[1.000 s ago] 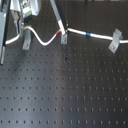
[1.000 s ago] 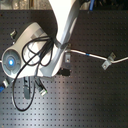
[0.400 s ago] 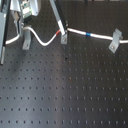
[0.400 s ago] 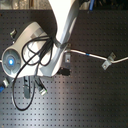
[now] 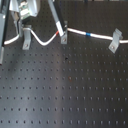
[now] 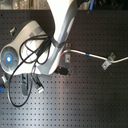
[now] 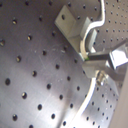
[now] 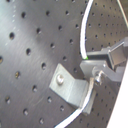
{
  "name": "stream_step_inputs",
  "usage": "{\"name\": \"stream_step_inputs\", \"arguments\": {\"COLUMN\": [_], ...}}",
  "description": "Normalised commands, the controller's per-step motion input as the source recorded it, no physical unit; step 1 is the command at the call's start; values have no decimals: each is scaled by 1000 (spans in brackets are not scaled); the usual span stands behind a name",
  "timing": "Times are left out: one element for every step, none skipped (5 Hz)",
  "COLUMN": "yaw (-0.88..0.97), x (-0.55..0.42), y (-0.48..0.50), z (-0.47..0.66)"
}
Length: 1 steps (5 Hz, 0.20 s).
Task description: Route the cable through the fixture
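The cable (image 5: pixel 97 36) runs off the first exterior view's right edge past a clip (image 5: pixel 115 41). In the second exterior view the arm (image 6: pixel 60 25) hides the cable's other end. Whether the gripper's (image 7: pixel 100 62) jaws pinch the cable is too blurred to tell

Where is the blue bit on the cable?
In the first exterior view, the blue band sits upper right on the cable, between the red band and the right-hand clip.
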Motion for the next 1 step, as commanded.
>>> {"name": "stream_step_inputs", "arguments": {"yaw": [269], "x": [-162], "y": [-406], "z": [239]}}
